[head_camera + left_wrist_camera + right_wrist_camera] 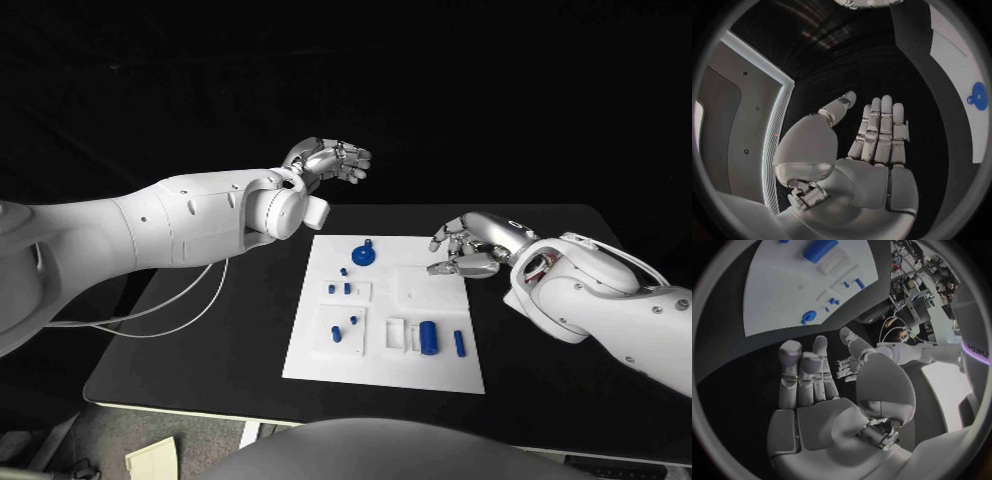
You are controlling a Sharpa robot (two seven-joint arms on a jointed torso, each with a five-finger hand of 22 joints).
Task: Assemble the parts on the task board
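- Here we see the white board (310,350) lying flat in the middle of the black table (188,350), with the blue parts on it.
- The round blue part (366,256) sits near the far edge of the board; a blue cylinder (431,335) and a thin blue pin (460,343) lie nearer the front, and some small blue pegs (340,288) stand on the left half. We cannot make out the shapes of these small pegs.
- The left hand (329,160) is lifted beyond the far edge of the table, well apart from the board. Its fingers are stretched out side by side and it holds nothing.
- The right hand (473,243) hovers high above the far right corner of the board. Its fingers are a little bent and apart, with nothing between them.
- The left forearm (173,220) covers the far left corner of the table.
- Bare table is free on both sides of the board.
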